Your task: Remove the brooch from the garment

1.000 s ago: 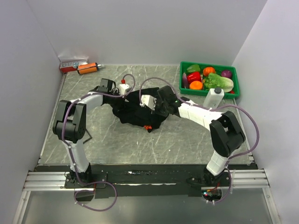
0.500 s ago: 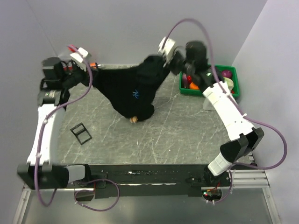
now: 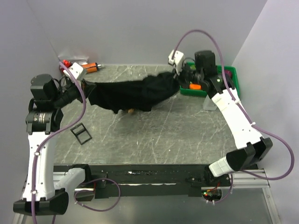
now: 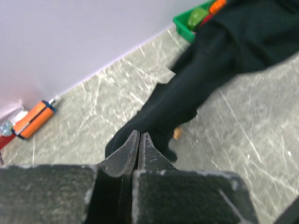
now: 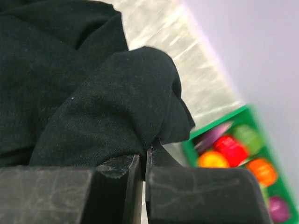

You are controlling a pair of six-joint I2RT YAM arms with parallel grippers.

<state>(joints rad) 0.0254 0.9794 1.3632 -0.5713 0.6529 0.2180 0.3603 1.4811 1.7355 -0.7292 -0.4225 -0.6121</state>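
Green bin (image 3: 232, 72) of veg sits right behind my right claw (image 3: 180, 77), and an orange cylinder (image 3: 88, 68) is in the back corner past my left claw (image 3: 87, 87). Both claws are pinched tight on the garment (image 3: 131, 93), strung between them over the bench (image 3: 163, 135). The brooch (image 3: 131, 111) pokes out under its lower edge, too tiny to see how it's attached. Half a second ago the cloth hung deeper with the blue mark showing; now it's flatter and the mark's hidden.
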